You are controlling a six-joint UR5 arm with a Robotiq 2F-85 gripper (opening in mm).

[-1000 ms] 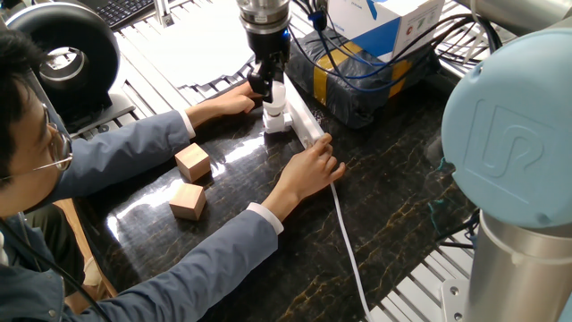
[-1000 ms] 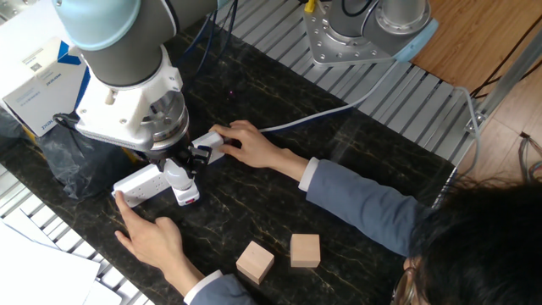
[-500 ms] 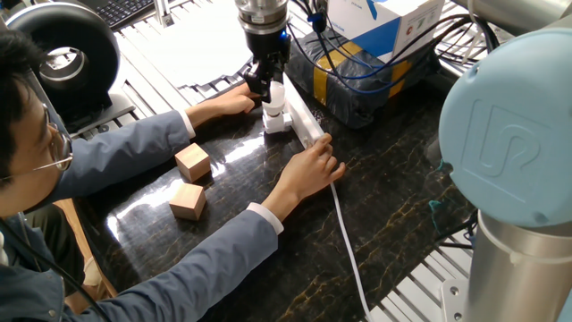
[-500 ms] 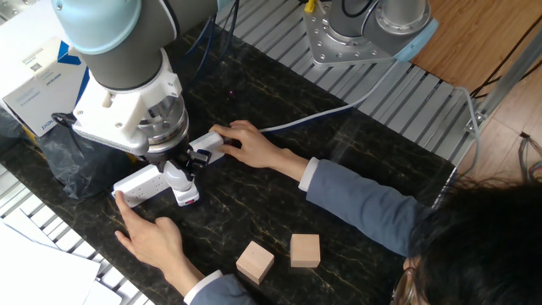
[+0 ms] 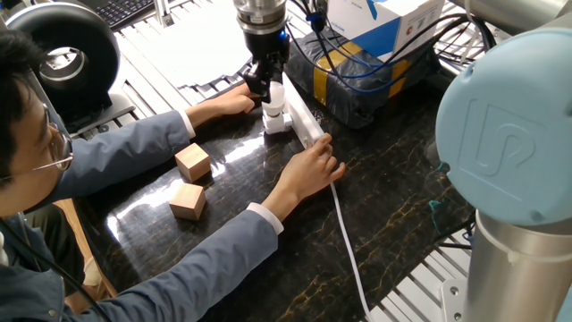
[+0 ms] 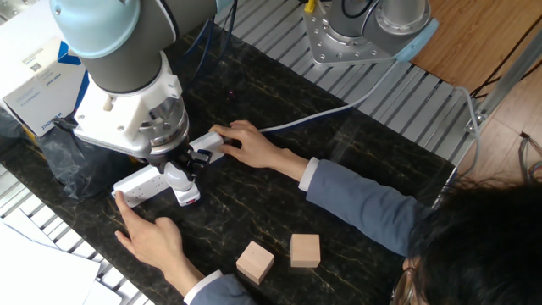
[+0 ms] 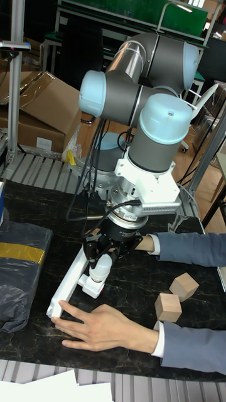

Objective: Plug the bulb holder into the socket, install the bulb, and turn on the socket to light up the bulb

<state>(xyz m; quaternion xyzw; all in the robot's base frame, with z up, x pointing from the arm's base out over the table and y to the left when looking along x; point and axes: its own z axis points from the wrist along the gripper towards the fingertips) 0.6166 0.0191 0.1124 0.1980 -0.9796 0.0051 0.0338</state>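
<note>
Pincer (image 5: 272,92) up at the far end of the dark table (image 5: 393,197), pointing straight down, fingers clenched on the white bulb (image 5: 278,94), and that bulb stands upright right on top of the bulb holder (image 5: 277,120). Holder sits against the side of the long white socket (image 5: 304,121), its cable (image 5: 347,241) trailing off toward the near edge. One of the person's hands (image 5: 315,167) presses on the near end of the socket, the other (image 5: 234,97) steadies the far end beside the pincer. Two wooden blocks (image 5: 191,161) sit well apart from all this. Behind the socket, a dark wrapped box (image 5: 357,76) with yellow tape.
</note>
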